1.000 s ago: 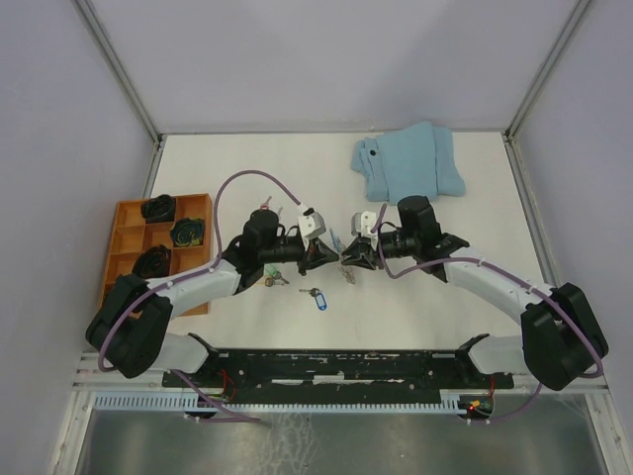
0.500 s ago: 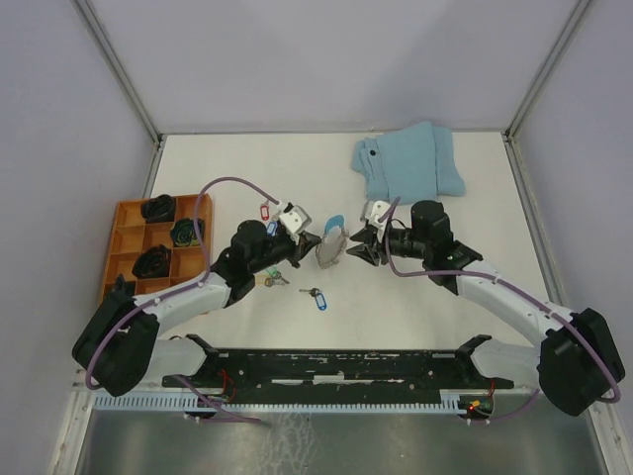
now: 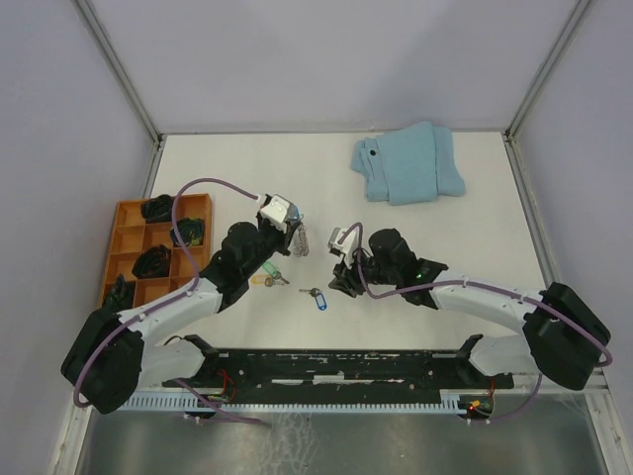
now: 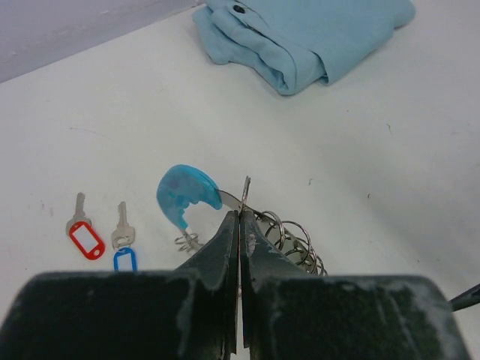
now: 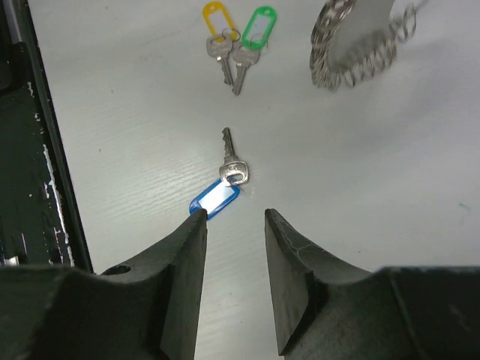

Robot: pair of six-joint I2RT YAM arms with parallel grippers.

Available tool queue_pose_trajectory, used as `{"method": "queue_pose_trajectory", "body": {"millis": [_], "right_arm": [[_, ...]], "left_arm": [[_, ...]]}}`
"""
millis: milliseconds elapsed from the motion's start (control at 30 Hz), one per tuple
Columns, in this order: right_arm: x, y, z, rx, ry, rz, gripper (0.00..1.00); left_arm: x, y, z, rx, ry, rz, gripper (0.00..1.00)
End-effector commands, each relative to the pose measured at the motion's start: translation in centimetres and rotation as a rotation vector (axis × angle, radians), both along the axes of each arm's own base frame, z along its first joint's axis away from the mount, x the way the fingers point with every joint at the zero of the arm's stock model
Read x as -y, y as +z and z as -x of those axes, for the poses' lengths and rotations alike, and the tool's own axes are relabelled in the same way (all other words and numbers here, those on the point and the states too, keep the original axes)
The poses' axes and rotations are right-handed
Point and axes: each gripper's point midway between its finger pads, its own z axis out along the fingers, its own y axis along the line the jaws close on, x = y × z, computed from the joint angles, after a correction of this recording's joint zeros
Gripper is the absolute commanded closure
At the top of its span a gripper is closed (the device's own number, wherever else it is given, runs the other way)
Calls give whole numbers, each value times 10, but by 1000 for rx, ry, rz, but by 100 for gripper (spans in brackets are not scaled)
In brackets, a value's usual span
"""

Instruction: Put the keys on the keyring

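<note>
The left hand (image 4: 241, 219) is closed tight on the keyring (image 4: 289, 241). Its two fingers are pressed together and the thin wire of the ring is pinched between them. The keyring is a loop of grey coiled wire with a curved blue plastic part (image 4: 182, 196). In the left wrist view this part sits just left of the fingertips. The keyring is near the middle of the counter (image 3: 465, 237). Its lower edge does not touch the surface.

The right hand (image 5: 234, 219) is open and holds nothing. Its fingers stand apart and point down at the counter, on the near side of the keyring and a little to its right in the top view. The blue-tag key (image 5: 229, 169) lies flat on the counter just beyond the gap between the fingertips, also on the near side of the keyring.

The yellow-tag key (image 5: 216, 30) and the green-tag key (image 5: 251, 41) lie together with their heads touching, near the keyring, on its near left side. In the left wrist view a red-tag key (image 4: 84, 232) and a second blue-tag key (image 4: 124, 244) lie side by side to the left of the keyring.

A folded light-blue cloth (image 3: 410, 163) lies well apart from the keyring, toward the far right. An orange tray (image 3: 131, 237) stands well to the left of the keyring, with dark things in some of its compartments.
</note>
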Motion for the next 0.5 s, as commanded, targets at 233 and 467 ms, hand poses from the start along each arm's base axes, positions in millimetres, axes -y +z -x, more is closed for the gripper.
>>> {"method": "queue_pose_trajectory", "body": {"millis": [233,467], "right_arm": [[-23,-37,-15,-198,-291,57,55],[-43,-55,-17,-244,-443,59,49]], "left_arm": [[-30,14,-7,37,161,7,97],[-36,12,-6,40,186,-4,97]]}}
